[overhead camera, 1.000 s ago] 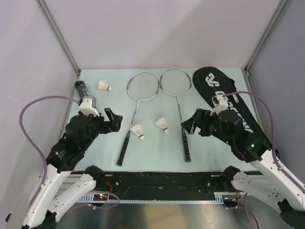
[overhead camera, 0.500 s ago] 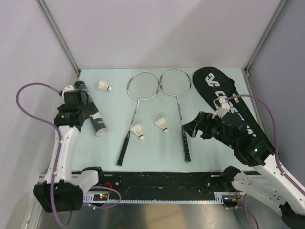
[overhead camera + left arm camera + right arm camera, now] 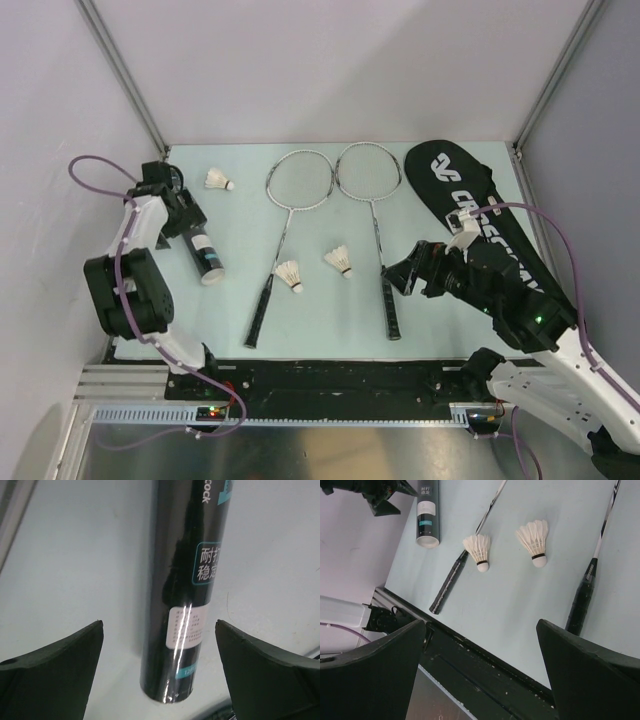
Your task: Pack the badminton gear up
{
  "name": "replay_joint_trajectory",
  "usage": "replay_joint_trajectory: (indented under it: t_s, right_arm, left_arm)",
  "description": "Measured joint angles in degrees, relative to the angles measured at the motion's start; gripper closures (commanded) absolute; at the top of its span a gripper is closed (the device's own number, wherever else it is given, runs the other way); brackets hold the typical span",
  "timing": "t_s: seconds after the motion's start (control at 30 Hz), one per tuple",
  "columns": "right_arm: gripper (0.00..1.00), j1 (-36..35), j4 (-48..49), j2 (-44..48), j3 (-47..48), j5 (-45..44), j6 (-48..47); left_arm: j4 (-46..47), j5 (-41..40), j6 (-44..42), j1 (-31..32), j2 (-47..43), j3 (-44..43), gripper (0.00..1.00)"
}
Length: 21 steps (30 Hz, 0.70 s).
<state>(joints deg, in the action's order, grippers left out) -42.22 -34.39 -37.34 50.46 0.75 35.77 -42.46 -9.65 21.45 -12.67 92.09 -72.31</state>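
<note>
The black tube (image 3: 203,251) lies at the far left of the pale table. My left gripper (image 3: 183,213) hangs open over its far half. In the left wrist view the tube (image 3: 185,580) runs between the two fingers (image 3: 55,665) without touching them. Two silver rackets (image 3: 298,180) (image 3: 368,170) lie side by side in the middle, handles toward me. One shuttlecock (image 3: 219,180) lies at the far left, and two more (image 3: 289,274) (image 3: 340,260) lie between the shafts. The black bag (image 3: 485,225) lies at the right. My right gripper (image 3: 405,270) is open and empty, next to the right racket's handle (image 3: 582,595).
Grey walls and metal posts close in the table at the left, back and right. A black rail (image 3: 340,375) runs along the near edge. The right wrist view shows this rail (image 3: 485,665) below the gripper, and the tube (image 3: 427,515) with both near shuttlecocks (image 3: 479,552) (image 3: 534,537).
My left arm has moved further left and down, and its open gripper is now over the tube. My right gripper has shifted slightly nearer to me.
</note>
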Motion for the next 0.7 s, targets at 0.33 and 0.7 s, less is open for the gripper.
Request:
replay_joint_trajectory:
  t_s: [0.33,0.7]
  right_arm:
    - [0.0,-0.07,-0.04,-1.01,-0.31,0.59,-0.35]
    - [0.01,-0.09,0.33,-2.8,-0.57,1.36,-0.35]
  left_arm:
    - [1.73,2.56,0.0,0.0,12.15,-3.87,0.19]
    - [2.47,3.89,-0.44,0.0,14.67,-4.0,0.47]
